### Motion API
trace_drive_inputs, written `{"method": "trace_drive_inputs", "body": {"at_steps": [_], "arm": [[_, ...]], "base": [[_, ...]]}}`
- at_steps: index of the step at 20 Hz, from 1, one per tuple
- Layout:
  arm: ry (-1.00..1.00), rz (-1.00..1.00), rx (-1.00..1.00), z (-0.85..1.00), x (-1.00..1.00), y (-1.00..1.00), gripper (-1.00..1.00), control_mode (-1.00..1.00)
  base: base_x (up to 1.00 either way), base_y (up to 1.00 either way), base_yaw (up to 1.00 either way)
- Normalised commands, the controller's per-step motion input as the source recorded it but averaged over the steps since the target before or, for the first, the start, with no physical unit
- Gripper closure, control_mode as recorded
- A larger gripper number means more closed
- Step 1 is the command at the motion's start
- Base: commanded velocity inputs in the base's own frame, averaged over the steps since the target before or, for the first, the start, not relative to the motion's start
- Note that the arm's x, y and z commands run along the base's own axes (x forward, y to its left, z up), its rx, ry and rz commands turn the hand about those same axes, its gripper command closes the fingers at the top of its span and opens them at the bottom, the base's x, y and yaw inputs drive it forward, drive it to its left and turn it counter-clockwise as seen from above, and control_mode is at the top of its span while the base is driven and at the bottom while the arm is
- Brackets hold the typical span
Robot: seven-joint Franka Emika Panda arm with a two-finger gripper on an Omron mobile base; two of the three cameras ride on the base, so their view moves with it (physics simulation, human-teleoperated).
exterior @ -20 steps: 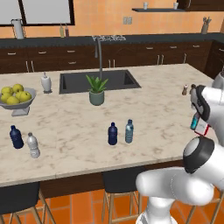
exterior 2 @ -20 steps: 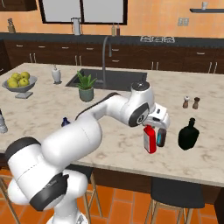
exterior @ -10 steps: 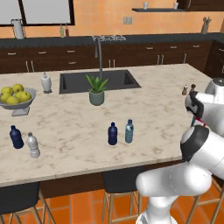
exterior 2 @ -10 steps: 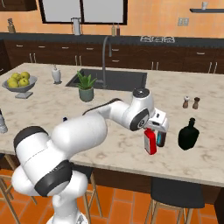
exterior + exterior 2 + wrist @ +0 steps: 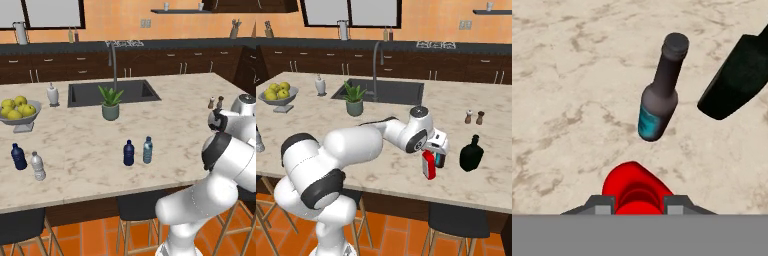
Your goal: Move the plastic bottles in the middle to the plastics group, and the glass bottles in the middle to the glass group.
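Gripper (image 5: 432, 156) clamped on red glass bottle (image 5: 429, 166); set it upright beside dark green-black bottle (image 5: 471, 153), clear of the small grey bottle (image 5: 658, 98)

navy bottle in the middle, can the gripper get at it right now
Probably not yet: the gripper is shut on the red bottle beside the dark green-black bottle, while the navy bottle stands far across the counter.

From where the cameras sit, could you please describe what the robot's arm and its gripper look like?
The arm is built of thick, rounded, glossy white segments, with dark grey to black bands at the joints, plainest at the lower joint and the round wrist. Small dark markings show on the hand. The gripper has a white block-shaped hand; in the hand view its two fingertips are small, flat and dark grey.
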Motion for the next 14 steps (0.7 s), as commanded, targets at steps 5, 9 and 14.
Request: {"method": "trace_drive_inputs", "body": {"at_steps": [5, 9, 14], "arm": [[0.00, 0.00, 0.00, -0.35, 0.12, 0.00, 1.00, -1.00], [0.00, 0.00, 0.00, -0.42, 0.10, 0.00, 1.00, -1.00], [0.00, 0.00, 0.00, -0.27, -0.09, -0.01, -1.00, -1.00]], "base": [[0.00, 0.00, 0.00], [0.00, 0.00, 0.00], [0.00, 0.00, 0.00]]}}
